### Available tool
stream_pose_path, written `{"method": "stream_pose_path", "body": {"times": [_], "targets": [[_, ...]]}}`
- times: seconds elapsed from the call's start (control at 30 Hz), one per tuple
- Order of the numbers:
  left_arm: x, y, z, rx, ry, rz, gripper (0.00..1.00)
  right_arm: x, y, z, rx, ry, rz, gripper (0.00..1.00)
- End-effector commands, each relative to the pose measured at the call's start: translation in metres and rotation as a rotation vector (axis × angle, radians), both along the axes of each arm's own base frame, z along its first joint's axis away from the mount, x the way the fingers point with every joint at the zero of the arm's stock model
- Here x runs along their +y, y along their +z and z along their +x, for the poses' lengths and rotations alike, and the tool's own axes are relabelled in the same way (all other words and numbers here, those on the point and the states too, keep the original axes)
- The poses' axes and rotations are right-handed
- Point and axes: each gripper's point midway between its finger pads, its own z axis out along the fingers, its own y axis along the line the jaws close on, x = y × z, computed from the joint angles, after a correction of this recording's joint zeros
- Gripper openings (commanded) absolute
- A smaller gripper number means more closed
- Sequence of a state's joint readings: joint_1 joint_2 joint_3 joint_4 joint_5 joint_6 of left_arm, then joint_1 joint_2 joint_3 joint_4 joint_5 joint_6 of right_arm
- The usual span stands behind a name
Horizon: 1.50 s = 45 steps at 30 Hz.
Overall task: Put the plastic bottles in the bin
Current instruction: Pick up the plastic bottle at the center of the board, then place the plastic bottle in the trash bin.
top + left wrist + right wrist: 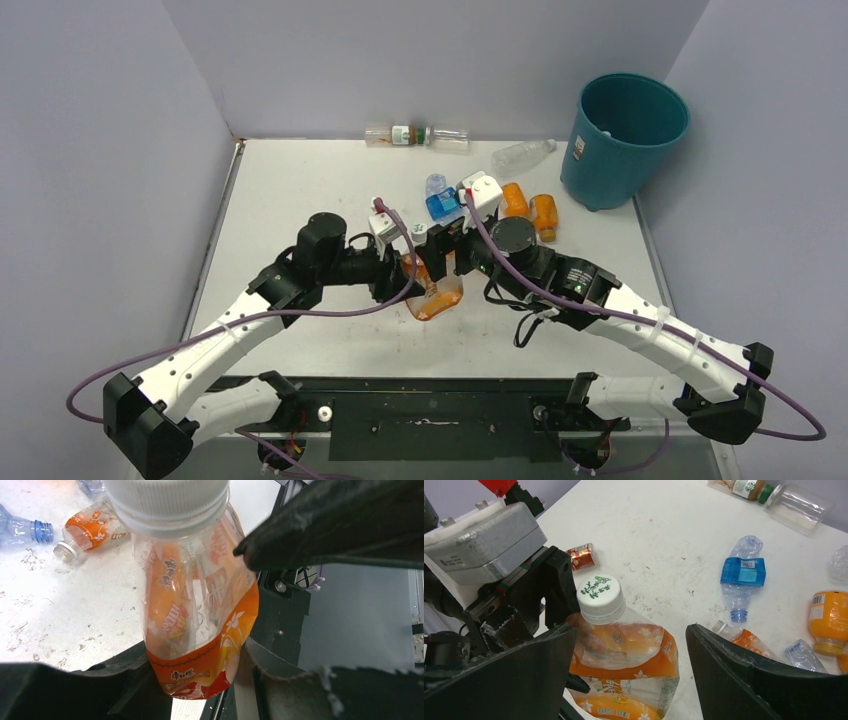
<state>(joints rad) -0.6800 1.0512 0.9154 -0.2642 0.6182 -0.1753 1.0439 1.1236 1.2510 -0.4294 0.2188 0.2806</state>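
Your jug (437,295), orange-labelled with a white cap, sits cap-up between the two arms. It is well short of the bin (668,150), which stands far beyond the jug and to its right. Your left claw (408,268) is clenched on the jug. In the left wrist view its two dark fingers pinch the jug's lower body from either side. You cannot tell whether the jug's base touches the table (300,200). Your right claw (630,632) is released, its jaws spread wide astride the jug. One finger overlaps the jug's label in the right wrist view; the other stands clear of it, with bare table between.

Just beyond the jug a blue-labelled bottle (440,200) lies uncapped on its side. Beyond the jug and to its right lie an orange bottle (514,200) and a second orange bottle (545,215), close together. Farther out that way is a clear bottle (520,155). Farthest beyond the jug, a labelled bottle (400,135) and a wide clear bottle (450,138) lie end to end by the wall (400,60). A crushed orange bottle (744,637) lies just right of the jug, and a small red-labelled bottle (581,556) lies beyond the jug to its left.
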Motion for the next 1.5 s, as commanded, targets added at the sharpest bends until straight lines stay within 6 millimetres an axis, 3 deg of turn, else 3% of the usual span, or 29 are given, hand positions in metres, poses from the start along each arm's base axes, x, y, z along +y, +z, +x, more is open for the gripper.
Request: {"method": "stream_pose_path", "body": {"times": [0.0,0.37,0.47,0.6,0.63,0.73,0.8,0.83,0.87,0.93,1.03,1.17,1.27,1.47], "targets": [[-0.003,0.025,-0.006,-0.091,-0.037,-0.092,0.0,0.009,0.03,-0.002,-0.044,0.025,0.098,0.8],[-0.005,0.022,-0.012,-0.082,-0.05,-0.097,0.0,0.035,0.01,0.009,-0.018,0.035,0.081,0.65],[-0.006,0.022,-0.014,-0.086,-0.056,-0.102,0.0,0.038,0.003,0.011,-0.006,0.035,0.067,0.51],[-0.007,0.022,-0.016,-0.102,-0.054,-0.11,0.0,0.038,-0.004,0.011,0.008,0.029,0.047,0.15],[-0.007,0.021,-0.015,-0.108,-0.041,-0.114,0.04,0.036,-0.003,0.012,0.008,0.018,0.046,0.07],[-0.004,0.027,-0.01,-0.138,0.004,-0.14,0.38,0.026,0.004,0.013,-0.001,-0.013,0.041,0.05],[0.001,0.032,-0.006,-0.171,0.055,-0.164,0.68,0.016,0.013,0.016,-0.023,-0.05,0.031,0.05],[0.004,0.042,0.001,-0.211,0.104,-0.2,0.9,0.01,0.02,0.019,-0.041,-0.078,0.027,0.05],[0.008,0.05,0.005,-0.237,0.148,-0.234,0.98,0.002,0.033,0.023,-0.066,-0.116,0.03,0.05],[0.019,0.06,0.011,-0.274,0.232,-0.291,0.96,-0.018,0.051,0.032,-0.119,-0.21,0.023,0.05],[0.036,0.072,0.018,-0.326,0.346,-0.359,0.96,-0.059,0.098,0.045,-0.254,-0.393,0.046,0.05],[0.053,0.081,0.023,-0.39,0.439,-0.423,0.96,-0.112,0.146,0.061,-0.475,-0.675,0.057,0.05],[0.06,0.08,0.026,-0.417,0.477,-0.44,0.96,-0.145,0.169,0.076,-0.618,-0.9,0.103,0.05],[0.063,0.072,0.033,-0.408,0.519,-0.42,0.96,-0.177,0.18,0.139,-0.681,-1.187,0.104,0.05]]}}
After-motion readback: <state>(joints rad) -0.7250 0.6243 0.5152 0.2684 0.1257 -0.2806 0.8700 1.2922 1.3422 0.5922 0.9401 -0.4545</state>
